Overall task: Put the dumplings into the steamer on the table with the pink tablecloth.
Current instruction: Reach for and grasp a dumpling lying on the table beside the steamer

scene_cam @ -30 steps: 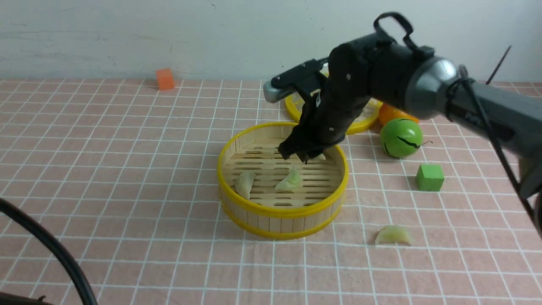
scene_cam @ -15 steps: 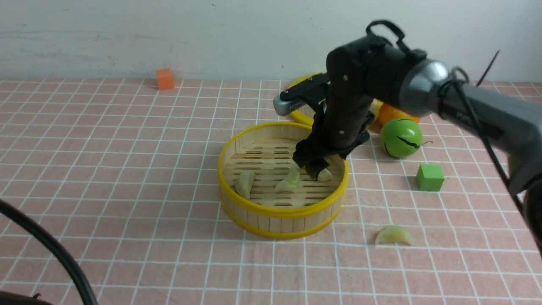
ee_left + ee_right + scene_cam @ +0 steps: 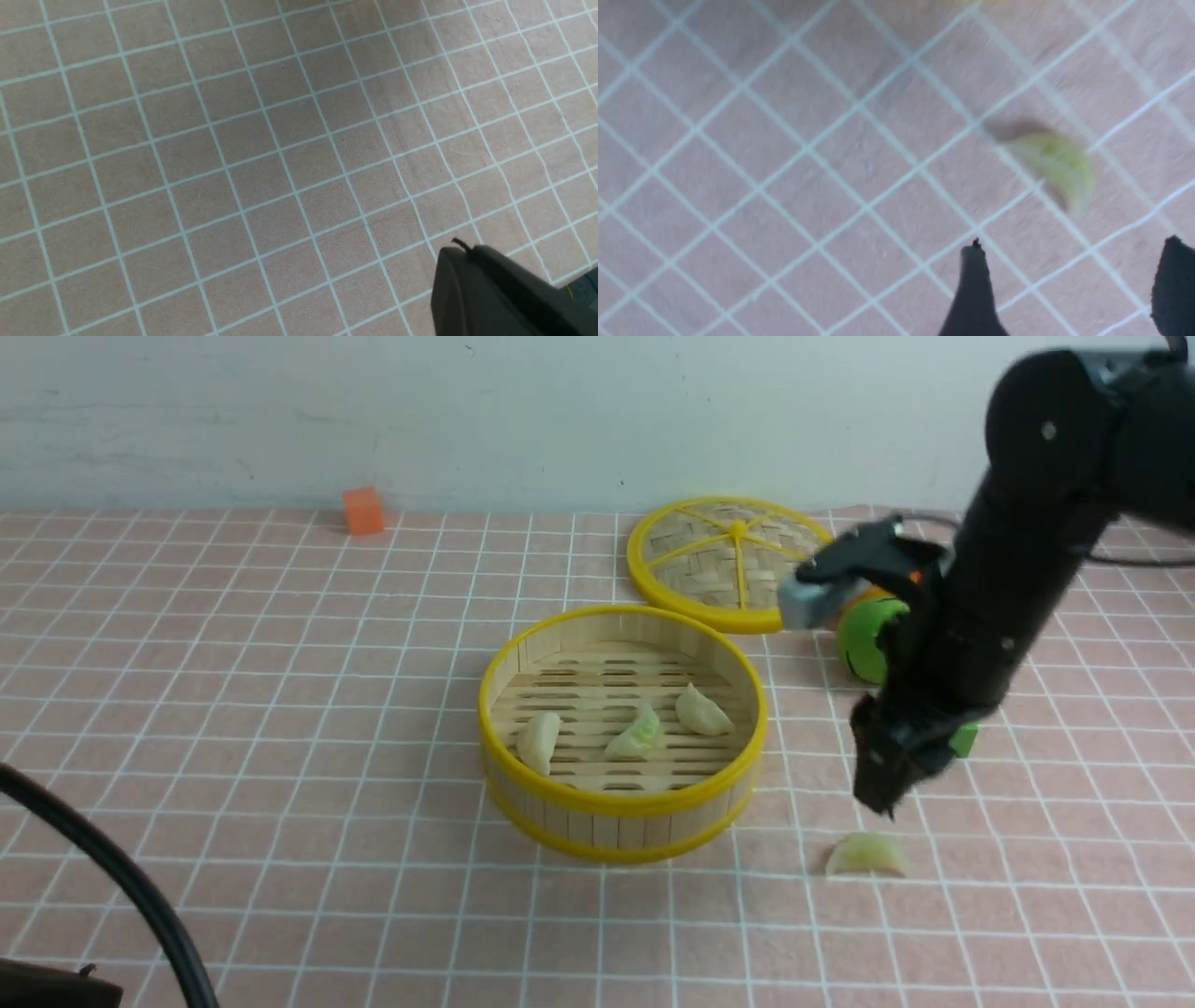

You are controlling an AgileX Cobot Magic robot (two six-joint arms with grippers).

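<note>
The bamboo steamer (image 3: 611, 809) stands mid-table on the pink tablecloth (image 3: 280, 709). Three dumplings lie on its slatted floor: one left (image 3: 539, 740), one middle (image 3: 639, 733), one right (image 3: 700, 709). Another dumpling (image 3: 866, 855) lies on the cloth to the steamer's front right; it is blurred in the right wrist view (image 3: 1057, 163). My right gripper (image 3: 882, 798) points down just above and behind it, open and empty (image 3: 1073, 245). My left gripper (image 3: 460, 249) is shut, holding nothing, over bare cloth.
The flat woven lid (image 3: 733, 560) lies behind the steamer. A green ball (image 3: 864, 639) and a green cube (image 3: 966, 739) sit partly hidden behind my right arm. An orange cube (image 3: 363, 511) rests by the back wall. A black cable (image 3: 112, 887) crosses the near left corner.
My right gripper opened, left a third dumpling in the steamer's right side, then swung out to the right and forward, over the loose dumpling. The left gripper stayed shut.
</note>
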